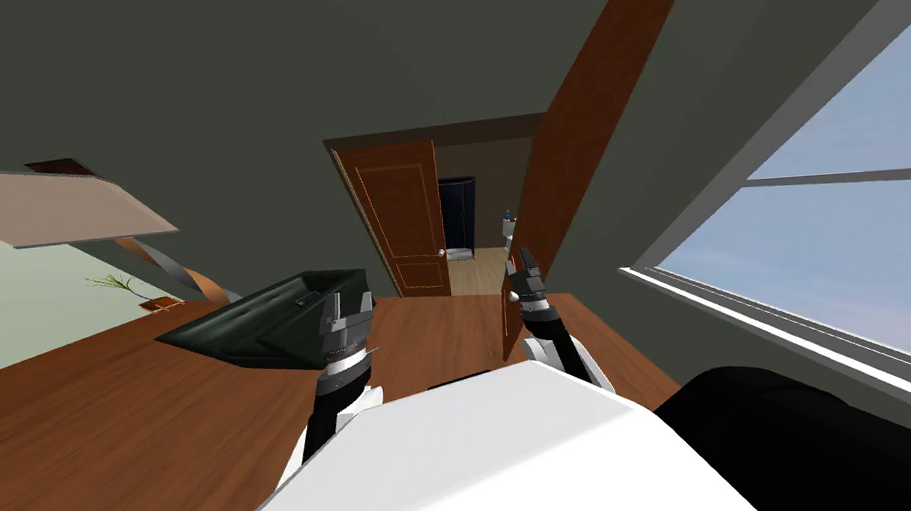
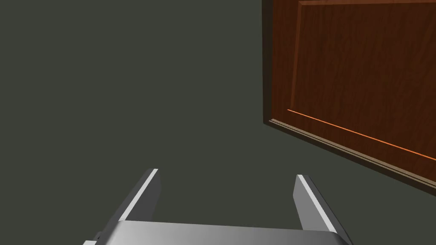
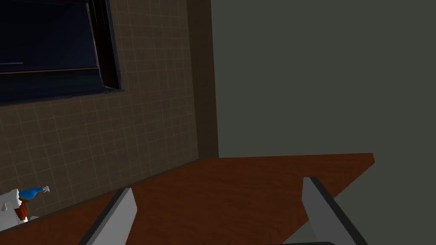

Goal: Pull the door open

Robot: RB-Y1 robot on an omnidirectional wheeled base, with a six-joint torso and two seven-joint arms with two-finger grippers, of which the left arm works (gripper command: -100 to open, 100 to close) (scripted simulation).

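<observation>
right gripper (image 1: 522, 261): jaws apart by the edge of the door (image 1: 580, 128), gripping nothing | left gripper (image 1: 347, 305): jaws apart, idle | risk: pulling ungripped, blades slip off, door doesn't budge

Dark grey-green walls (image 1: 231, 83) covered the upper frame. Brown wood floor (image 1: 105, 432) lay at lower left, with a dark boxy seat (image 1: 268, 321) left of centre. A large daylit window (image 1: 865, 259) occupied the right.
</observation>
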